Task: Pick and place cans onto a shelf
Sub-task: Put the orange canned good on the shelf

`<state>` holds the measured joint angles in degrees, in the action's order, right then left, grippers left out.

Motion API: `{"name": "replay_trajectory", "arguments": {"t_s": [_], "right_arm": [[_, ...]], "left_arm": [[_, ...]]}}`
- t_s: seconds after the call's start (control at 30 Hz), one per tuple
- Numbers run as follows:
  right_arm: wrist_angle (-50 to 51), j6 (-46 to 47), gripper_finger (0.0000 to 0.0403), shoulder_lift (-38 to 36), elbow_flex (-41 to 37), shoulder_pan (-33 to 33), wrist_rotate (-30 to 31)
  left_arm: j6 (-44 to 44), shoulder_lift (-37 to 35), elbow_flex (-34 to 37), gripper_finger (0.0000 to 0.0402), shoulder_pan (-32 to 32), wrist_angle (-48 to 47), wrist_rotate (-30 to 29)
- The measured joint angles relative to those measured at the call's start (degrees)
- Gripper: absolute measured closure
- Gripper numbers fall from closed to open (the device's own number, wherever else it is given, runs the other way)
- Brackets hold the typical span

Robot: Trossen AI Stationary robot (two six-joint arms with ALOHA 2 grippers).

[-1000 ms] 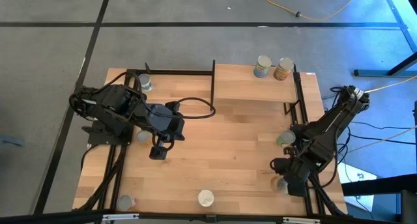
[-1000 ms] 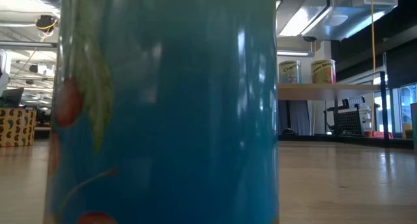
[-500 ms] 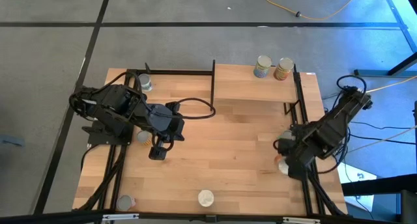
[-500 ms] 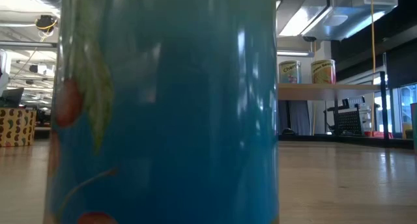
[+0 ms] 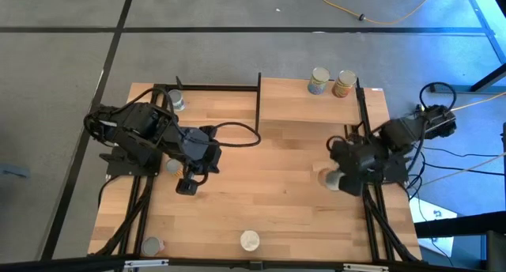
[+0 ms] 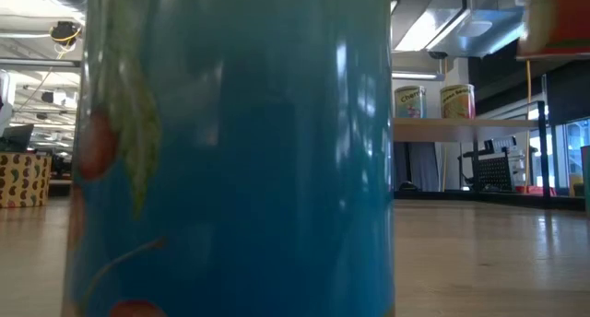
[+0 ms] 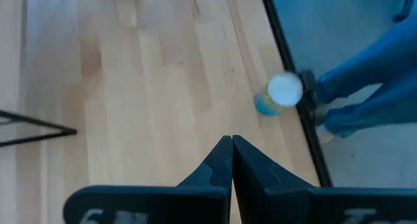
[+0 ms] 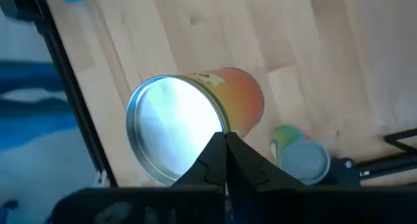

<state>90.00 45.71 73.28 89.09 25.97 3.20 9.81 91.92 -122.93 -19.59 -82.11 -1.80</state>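
The orange can (image 8: 195,120), pinched at its rim by the right gripper (image 8: 225,142) above the bench's (image 5: 269,185) right side, should be carried level to the shelf (image 5: 300,106) beside the two cans (image 5: 331,82) there, while the left gripper (image 7: 232,149) waits pressed together.

two cans (image 5: 331,82) on shelf (image 5: 300,102), far-right corner

Lab or workshop: ceiling ducts (image 6: 461,22), concrete floor (image 5: 237,11).
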Motion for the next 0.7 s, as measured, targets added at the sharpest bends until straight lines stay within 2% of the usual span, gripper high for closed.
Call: {"name": "replay_trajectory", "arguments": {"t_s": [0.5,0.7], "right_arm": [[0.0,-13.6,0.0403,-0.3,8.3,-21.1,0.2],[0.0,-19.0,0.0403,-3.1,8.1,-29.1,0.3]], "left_arm": [[-2.9,0.0,0.0,0.0401,-0.3,-6.2,0.0],[-2.9,0.0,0.0,0.0401,-0.9,-6.3,0.0]]}}
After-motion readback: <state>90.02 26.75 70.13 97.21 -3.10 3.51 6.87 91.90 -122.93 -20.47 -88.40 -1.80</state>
